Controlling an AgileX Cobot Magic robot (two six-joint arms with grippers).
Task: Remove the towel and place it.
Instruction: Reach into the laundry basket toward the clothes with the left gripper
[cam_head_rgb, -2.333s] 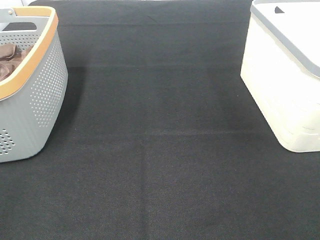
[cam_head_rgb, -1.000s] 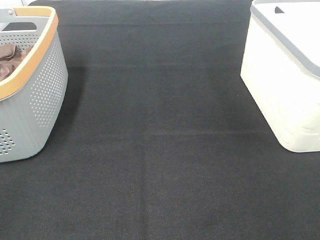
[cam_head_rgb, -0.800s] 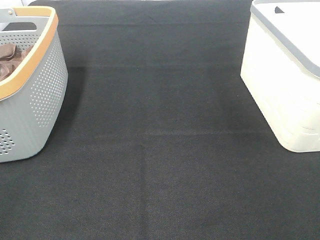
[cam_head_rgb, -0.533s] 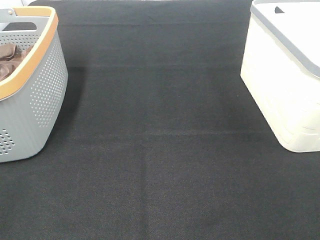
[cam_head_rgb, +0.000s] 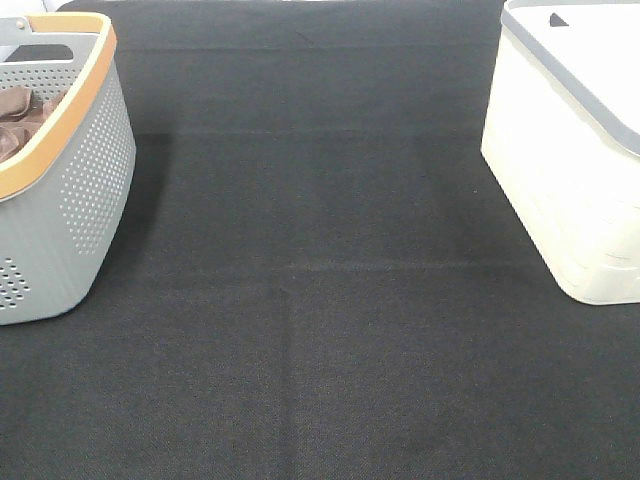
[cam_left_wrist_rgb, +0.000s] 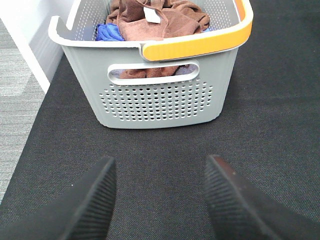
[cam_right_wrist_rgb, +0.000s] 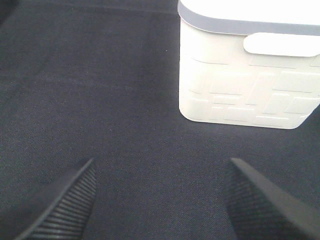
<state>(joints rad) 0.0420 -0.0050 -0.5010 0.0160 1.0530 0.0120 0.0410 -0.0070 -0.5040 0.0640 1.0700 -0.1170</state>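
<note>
On my feed the black woven mat (cam_head_rgb: 320, 300) took up nearly the whole worktop. The white bin (cam_head_rgb: 560, 180) with its grey rim sat at the right edge in the high view. Over on the left stood the grey perforated basket (cam_head_rgb: 90, 180) with an orange band along its rim, well apart from the bin, with bare mat between them.

Left wrist camera next, and there was the towel (cam_left_wrist_rgb: 165, 17). It was reddish-brown, bunched up and heaped on top inside the grey basket, and more brown cloth showed through the handle slot in the basket's near wall. It had not been lifted out.

The left gripper (cam_left_wrist_rgb: 160, 195) hovered over the mat just short of that basket wall. Its two ribbed black fingers (cam_left_wrist_rgb: 95, 200) were spread wide with nothing between them.

The same went for the right gripper (cam_right_wrist_rgb: 162, 200): jaws wide apart, empty, above bare mat, with the white bin ahead of it and off to one side.

Smaller things now. A blue cloth (cam_left_wrist_rgb: 106, 32) was tucked in the basket beside the towel, and partly under it. A small white tag (cam_left_wrist_rgb: 152, 15) lay on top of the brown folds.
</note>
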